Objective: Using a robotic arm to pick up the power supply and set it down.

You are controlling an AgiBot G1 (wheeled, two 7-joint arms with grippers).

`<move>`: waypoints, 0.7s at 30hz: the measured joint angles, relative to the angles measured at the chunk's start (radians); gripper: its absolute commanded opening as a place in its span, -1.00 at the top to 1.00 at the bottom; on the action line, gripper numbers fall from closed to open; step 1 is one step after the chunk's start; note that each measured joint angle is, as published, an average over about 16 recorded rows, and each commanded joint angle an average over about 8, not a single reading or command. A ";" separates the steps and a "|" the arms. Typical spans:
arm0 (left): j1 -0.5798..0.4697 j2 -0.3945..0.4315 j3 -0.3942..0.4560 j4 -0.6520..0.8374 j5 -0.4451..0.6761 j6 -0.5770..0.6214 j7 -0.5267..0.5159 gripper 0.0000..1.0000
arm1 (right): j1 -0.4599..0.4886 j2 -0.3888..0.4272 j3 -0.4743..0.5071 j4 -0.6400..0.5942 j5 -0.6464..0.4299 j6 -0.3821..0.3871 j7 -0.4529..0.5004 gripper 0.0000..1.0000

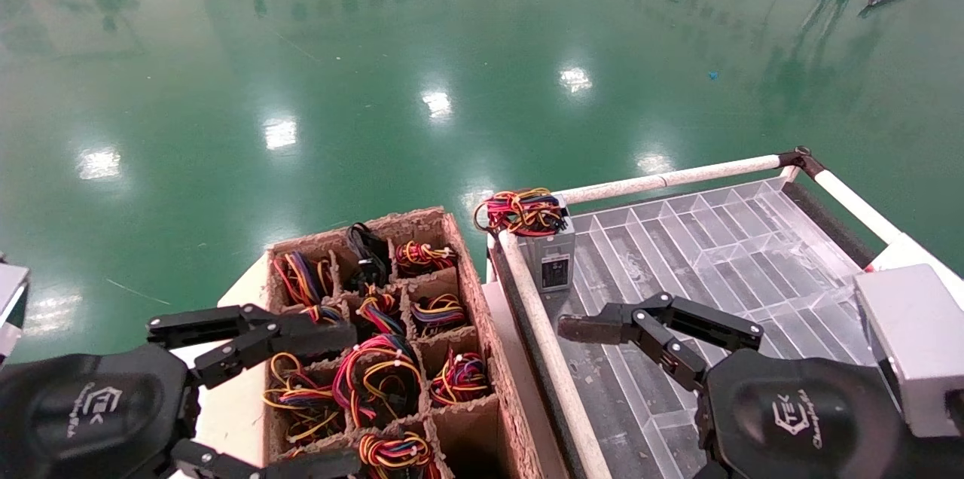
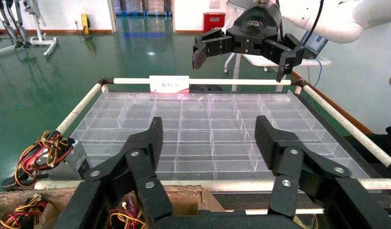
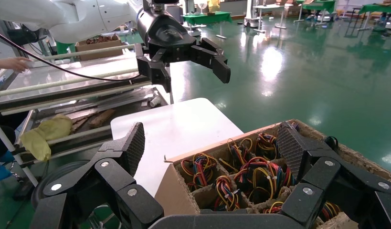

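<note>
One power supply (image 1: pixel 553 259), a silver-grey box with a label and a bundle of coloured wires (image 1: pixel 520 212), stands upright in the far-left corner of the clear tray (image 1: pixel 715 238). The left wrist view also shows this power supply (image 2: pixel 75 160). Several more sit in the cardboard box (image 1: pixel 482 291), wires up. My right gripper (image 1: pixel 584 407) (image 3: pixel 211 136) hangs open over the tray's near end, just short of the standing unit, holding nothing. My left gripper (image 1: pixel 350 398) (image 2: pixel 210 126) is open above the box, also empty.
The tray is split into clear compartments and framed by white rails (image 1: pixel 542 328). The box rests on a white table (image 3: pixel 179 129). A shelf rack with clutter (image 3: pixel 64 109) stands beyond the left arm. Green floor lies all around.
</note>
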 measured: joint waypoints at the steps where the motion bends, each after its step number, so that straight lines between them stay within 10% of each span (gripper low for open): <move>1: 0.000 0.000 0.000 0.000 0.000 0.000 0.000 1.00 | 0.000 0.000 0.000 0.000 0.000 0.000 0.000 -1.00; 21: 0.000 0.000 0.000 0.000 0.000 0.000 0.000 1.00 | 0.000 0.000 0.000 0.000 0.000 0.000 0.000 -1.00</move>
